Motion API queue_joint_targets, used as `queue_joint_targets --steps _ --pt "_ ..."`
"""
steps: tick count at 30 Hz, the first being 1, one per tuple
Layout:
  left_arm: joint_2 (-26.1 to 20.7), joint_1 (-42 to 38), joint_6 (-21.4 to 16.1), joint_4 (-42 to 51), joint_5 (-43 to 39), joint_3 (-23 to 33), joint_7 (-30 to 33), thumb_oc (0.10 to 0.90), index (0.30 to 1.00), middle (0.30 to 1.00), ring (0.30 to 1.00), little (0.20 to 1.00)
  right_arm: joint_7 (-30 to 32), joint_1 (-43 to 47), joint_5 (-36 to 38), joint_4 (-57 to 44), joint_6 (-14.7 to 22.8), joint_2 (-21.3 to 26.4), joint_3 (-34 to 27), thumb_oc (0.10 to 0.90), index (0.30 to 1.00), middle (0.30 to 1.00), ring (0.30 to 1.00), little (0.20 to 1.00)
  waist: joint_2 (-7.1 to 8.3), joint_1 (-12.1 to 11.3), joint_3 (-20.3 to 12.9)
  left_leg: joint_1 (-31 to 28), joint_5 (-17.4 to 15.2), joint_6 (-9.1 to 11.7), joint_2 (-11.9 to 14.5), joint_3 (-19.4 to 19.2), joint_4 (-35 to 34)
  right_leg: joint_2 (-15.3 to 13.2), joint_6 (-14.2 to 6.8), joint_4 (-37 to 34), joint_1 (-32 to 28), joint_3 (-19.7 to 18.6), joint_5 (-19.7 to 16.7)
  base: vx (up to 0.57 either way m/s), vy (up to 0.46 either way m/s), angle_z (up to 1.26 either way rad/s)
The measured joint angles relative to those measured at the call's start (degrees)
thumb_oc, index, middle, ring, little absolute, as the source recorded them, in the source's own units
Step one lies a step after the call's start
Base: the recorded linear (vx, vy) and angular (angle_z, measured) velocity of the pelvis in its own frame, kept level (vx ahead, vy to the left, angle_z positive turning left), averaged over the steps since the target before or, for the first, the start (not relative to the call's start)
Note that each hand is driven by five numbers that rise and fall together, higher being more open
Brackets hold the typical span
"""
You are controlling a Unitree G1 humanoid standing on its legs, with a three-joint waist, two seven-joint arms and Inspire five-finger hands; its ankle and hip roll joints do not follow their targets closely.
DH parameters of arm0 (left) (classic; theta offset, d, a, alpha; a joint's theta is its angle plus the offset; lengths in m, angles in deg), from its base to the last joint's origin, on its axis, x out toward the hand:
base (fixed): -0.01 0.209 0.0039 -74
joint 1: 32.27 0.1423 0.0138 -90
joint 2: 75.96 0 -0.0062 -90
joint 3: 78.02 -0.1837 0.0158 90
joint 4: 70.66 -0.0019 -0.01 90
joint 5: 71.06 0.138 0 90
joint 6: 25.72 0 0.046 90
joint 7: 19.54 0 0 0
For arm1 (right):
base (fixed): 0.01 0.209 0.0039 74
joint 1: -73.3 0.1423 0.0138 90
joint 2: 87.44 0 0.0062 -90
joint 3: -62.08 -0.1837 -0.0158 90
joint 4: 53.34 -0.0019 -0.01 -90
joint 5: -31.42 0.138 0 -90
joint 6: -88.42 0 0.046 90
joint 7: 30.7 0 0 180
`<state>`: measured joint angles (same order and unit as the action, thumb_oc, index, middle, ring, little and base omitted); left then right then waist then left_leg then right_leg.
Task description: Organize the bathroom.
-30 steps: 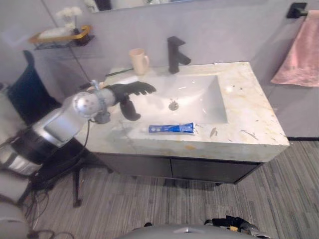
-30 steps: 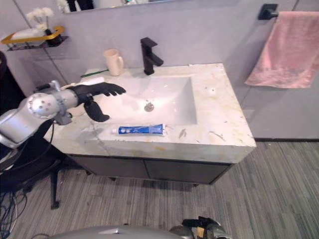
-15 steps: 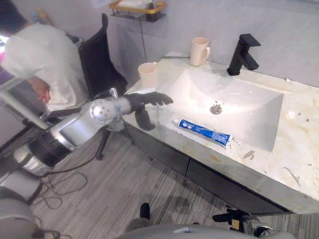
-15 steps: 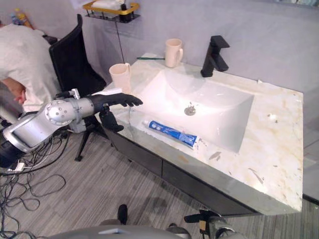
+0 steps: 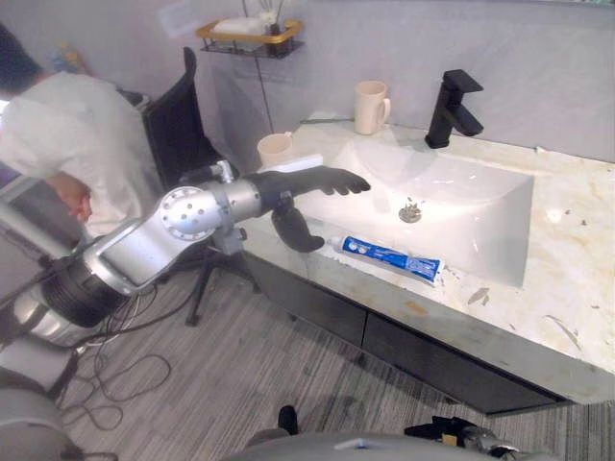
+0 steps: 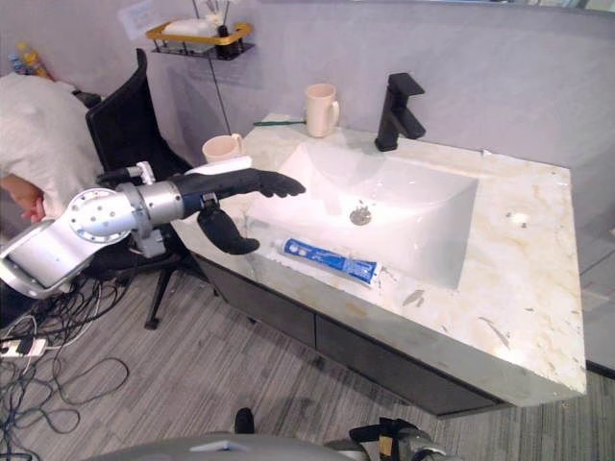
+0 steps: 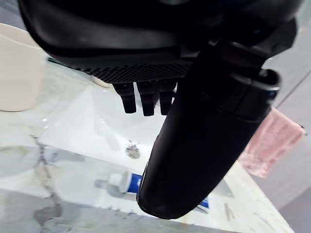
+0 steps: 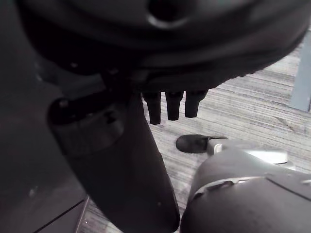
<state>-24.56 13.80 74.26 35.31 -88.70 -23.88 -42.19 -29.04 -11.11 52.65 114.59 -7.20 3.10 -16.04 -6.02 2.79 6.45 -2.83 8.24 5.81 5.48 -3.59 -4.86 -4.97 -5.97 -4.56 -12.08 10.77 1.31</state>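
The robot's dark left hand (image 5: 293, 190) reaches out flat over the front left corner of the pale marbled vanity countertop (image 5: 567, 279), its fingers straight and spread wide with the thumb hanging down, holding nothing; that posture suggests an approach, not a grasp. The blue-and-white toothpaste tube (image 5: 389, 257) lies on its side along the front rim of the white rectangular sink basin (image 5: 461, 206), just beyond the thumb, and appears out of place, so it is probably the item to tidy. A cream ceramic cup (image 5: 275, 149) stands upright at the counter's left edge, close behind the hand, and a second cream mug with a handle (image 5: 370, 106) stands by the wall near the matte black faucet (image 5: 450, 96); either could plausibly receive the tube. The right hand (image 8: 146, 145) hangs low over the wood-look floor (image 8: 262, 102), idle, with fingers relaxed and empty. A person in a white top (image 5: 72, 144) bends beside a black office chair (image 5: 178, 125), close enough to warrant care on any sideways swing.
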Motion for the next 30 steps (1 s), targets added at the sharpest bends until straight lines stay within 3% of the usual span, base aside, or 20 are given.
queue_joint_targets --steps 3,12,30 --pt "1.2 0.0 0.8 0.5 -0.5 0.0 -0.1 0.800 0.900 0.900 0.900 0.900 0.1 -0.3 0.0 -0.1 0.2 -0.1 -0.1 0.800 0.900 0.900 0.900 0.900 -0.12 1.8 -0.7 -0.6 -0.3 0.0 0.2 -1.0 -0.1 0.0 -0.2 -0.3 0.0 -1.0 -0.1 0.06 0.068 -0.16" --pt "4.3 0.1 4.1 0.4 -2.6 -0.1 -0.5 0.800 0.900 0.900 0.900 0.900 0.6 -0.9 0.0 -0.7 0.2 0.2 -0.1 0.800 0.900 0.900 0.900 0.900 -1.05 3.7 -2.5 -0.7 -0.8 0.1 0.1 -2.9 -0.2 -0.5 -0.5 -0.3 1.1 -2.9 -0.4 0.04 0.043 -0.12" --pt "7.0 1.5 7.3 -0.2 1.2 -3.2 0.9 0.800 0.900 0.900 0.900 0.900 1.3 -2.8 1.4 -2.4 0.3 0.9 -2.3 0.800 0.900 0.900 0.900 0.900 -2.12 5.5 -3.2 -0.8 -1.4 -0.1 0.0 -4.6 -0.3 -0.8 -0.9 -0.3 2.1 -4.6 -0.6 0.04 0.020 -0.05"
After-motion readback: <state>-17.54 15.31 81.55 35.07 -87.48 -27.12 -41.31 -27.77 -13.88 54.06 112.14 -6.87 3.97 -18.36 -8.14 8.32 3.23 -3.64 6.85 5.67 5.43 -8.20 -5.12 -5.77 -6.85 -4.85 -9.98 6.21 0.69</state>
